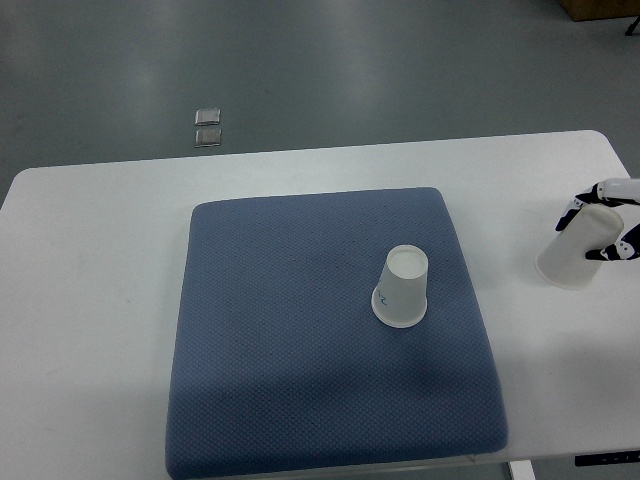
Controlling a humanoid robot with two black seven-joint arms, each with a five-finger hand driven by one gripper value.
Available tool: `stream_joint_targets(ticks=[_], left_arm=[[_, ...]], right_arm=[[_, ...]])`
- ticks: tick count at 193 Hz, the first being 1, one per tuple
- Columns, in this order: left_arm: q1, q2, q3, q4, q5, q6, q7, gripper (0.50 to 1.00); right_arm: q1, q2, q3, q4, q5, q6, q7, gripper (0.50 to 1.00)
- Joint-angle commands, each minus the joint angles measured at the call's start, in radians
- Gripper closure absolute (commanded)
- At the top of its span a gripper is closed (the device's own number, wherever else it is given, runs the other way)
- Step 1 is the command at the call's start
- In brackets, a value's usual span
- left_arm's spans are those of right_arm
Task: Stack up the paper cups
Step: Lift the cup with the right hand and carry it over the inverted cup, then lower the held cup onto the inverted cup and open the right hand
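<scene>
A gray floor [300, 60] fills the top of the picture, behind everything else. In front of it is a big white counter [90, 300] that goes from one side of the picture to the other. In the middle of the counter lies a large blue mat [280, 360] with round corners and a bumpy, dotted top. One white paper cup [402, 288] stands upside down on the mat, a bit to the right of the middle, with its flat bottom facing up and its wide mouth down on the mat. It has a small blue mark on its side. A second white paper cup [580, 247] is far over by the right edge of the counter, off the mat and well apart from the first cup. This cup is tipped, with its wide end pointing down and to the left. The right hand [606, 218] comes in from the right edge and has its black and white fingers [571, 211] curled around the upper part of this cup, so it is gripping the cup. Only part of the hand shows. On the floor, far back, sit two small shiny square things [208, 127], one just behind the other.
</scene>
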Motion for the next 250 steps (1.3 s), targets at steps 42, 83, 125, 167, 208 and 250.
stream_joint_targets(ticks=[42, 83, 125, 167, 208, 250], left_arm=[[0.000, 0.000, 0.000, 0.000, 0.000, 0.000, 0.000, 0.500], [0.000, 0.000, 0.000, 0.000, 0.000, 0.000, 0.000, 0.500], [0.000, 0.000, 0.000, 0.000, 0.000, 0.000, 0.000, 0.500], [0.000, 0.000, 0.000, 0.000, 0.000, 0.000, 0.000, 0.500], [0.000, 0.000, 0.000, 0.000, 0.000, 0.000, 0.000, 0.500], [0.000, 0.000, 0.000, 0.000, 0.000, 0.000, 0.000, 0.500]], right_arm=[[0.054, 0.010, 0.148, 0.173, 0.009, 0.065, 0.000, 0.875], [0.059, 0.071, 0.192, 0.249, 0.009, 0.062, -0.049, 0.875], [0.062, 0.128, 0.197, 0.273, 0.009, 0.057, -0.117, 0.875], [0.061, 0.192, 0.197, 0.278, 0.007, 0.064, -0.168, 0.873], [0.061, 0.223, 0.199, 0.278, 0.003, 0.065, -0.172, 0.867], [0.059, 0.241, 0.197, 0.278, -0.004, 0.067, -0.181, 0.865]])
